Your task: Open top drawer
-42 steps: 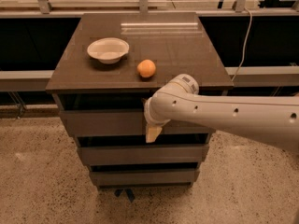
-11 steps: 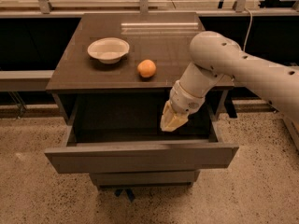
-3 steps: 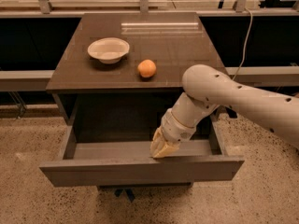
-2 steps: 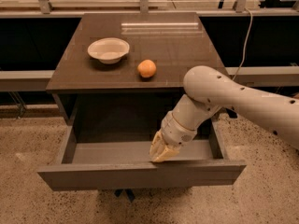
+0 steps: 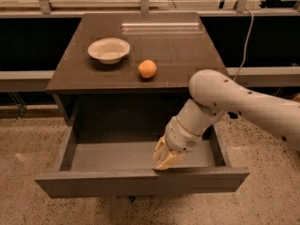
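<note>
The top drawer (image 5: 140, 184) of the dark grey-brown cabinet stands pulled far out toward me, its flat handleless front panel at the bottom of the view and its grey inner floor (image 5: 112, 156) bare. My gripper (image 5: 165, 159) reaches down into the drawer from the right on a white arm, its cream fingers resting just behind the upper edge of the front panel, right of centre. The two lower drawers are hidden beneath the open one.
A white bowl (image 5: 109, 50) and an orange (image 5: 147, 69) sit on the cabinet top (image 5: 178, 46). A low dark ledge runs along the back on both sides. A cable (image 5: 244, 36) hangs at the right. The floor is speckled stone.
The drawer has slid a little further out toward me, and my gripper has moved with it, staying behind the front panel.
</note>
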Robot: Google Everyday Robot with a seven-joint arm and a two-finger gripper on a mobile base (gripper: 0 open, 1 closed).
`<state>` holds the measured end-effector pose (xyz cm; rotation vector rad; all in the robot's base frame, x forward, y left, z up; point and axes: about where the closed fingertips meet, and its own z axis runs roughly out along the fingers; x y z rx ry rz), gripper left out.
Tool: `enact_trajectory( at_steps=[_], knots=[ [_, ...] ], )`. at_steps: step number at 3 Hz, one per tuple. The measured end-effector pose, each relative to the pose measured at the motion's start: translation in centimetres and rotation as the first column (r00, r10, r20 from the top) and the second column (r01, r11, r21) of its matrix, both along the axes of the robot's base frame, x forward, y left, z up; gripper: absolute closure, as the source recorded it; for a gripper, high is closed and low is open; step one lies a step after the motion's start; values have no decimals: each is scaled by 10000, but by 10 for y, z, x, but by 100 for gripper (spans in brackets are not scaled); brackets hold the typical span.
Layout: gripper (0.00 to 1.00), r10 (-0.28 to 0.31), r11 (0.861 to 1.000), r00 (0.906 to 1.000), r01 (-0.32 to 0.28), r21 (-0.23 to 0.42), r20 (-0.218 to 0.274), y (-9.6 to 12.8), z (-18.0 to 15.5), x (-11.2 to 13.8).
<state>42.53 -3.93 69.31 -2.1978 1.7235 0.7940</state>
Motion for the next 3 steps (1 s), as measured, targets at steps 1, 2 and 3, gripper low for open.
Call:
enact_trajectory(
  at_steps=[1, 2, 3],
  knots=[
    [100, -564, 9978, 9977, 576, -314, 375, -20, 8, 13],
    [100, -1133, 9917, 9904, 1177, -522, 793, -39, 20, 26],
    [97, -2228, 9720, 9673, 2300, -489, 1213, -64, 34, 36]
  ],
)
